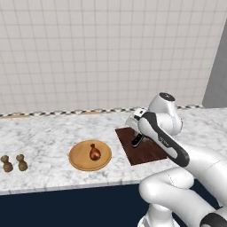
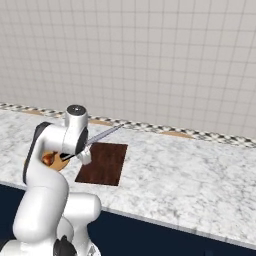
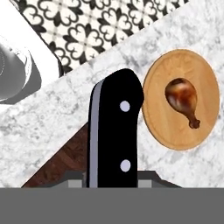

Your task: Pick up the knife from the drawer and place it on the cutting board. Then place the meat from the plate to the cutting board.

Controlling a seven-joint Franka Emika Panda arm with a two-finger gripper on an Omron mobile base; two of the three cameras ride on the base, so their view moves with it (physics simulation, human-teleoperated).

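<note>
Gripper (image 3: 113, 175) clamps the black-handled knife (image 3: 114, 131) above the cutting board (image 2: 102, 163); the drumstick (image 1: 94, 152) sits on the plate (image 1: 80, 158) near the worktop's front edge.

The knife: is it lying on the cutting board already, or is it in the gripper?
In the gripper: the knife is clamped by its handle above the cutting board.

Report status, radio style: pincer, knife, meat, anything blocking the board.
Pincer shut on knife, held above cutting board. Meat on plate. Board bare, nothing blocking.
</note>
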